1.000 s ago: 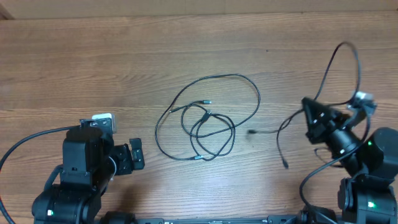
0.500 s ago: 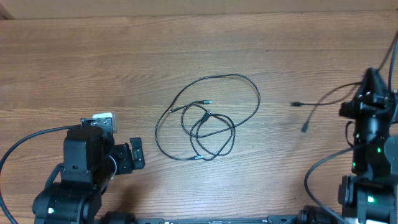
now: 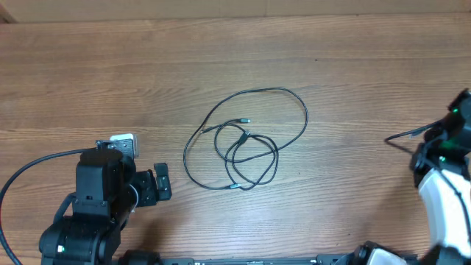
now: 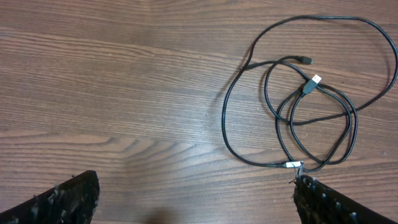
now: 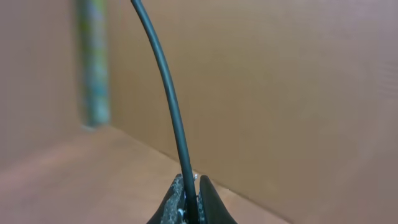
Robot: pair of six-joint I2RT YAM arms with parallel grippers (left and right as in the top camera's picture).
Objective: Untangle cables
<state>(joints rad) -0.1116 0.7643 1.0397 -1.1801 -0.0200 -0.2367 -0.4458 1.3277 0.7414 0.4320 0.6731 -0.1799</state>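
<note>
Black cable [image 5: 166, 93] is pinched in right gripper [image 5: 191, 200], right edge; left gripper [image 3: 162, 182] held wide, lower left; tangled cables [image 3: 249, 136] centre

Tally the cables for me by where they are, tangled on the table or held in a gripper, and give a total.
Tangled cables on the table: 2, judging by four visible plug ends
Held cable, pinched in the right gripper: 1
Total: 3 cables

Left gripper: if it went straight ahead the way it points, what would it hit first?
Probably the bare table left of the cables; the open left gripper points down towards it, though its height above them is unclear.
</note>
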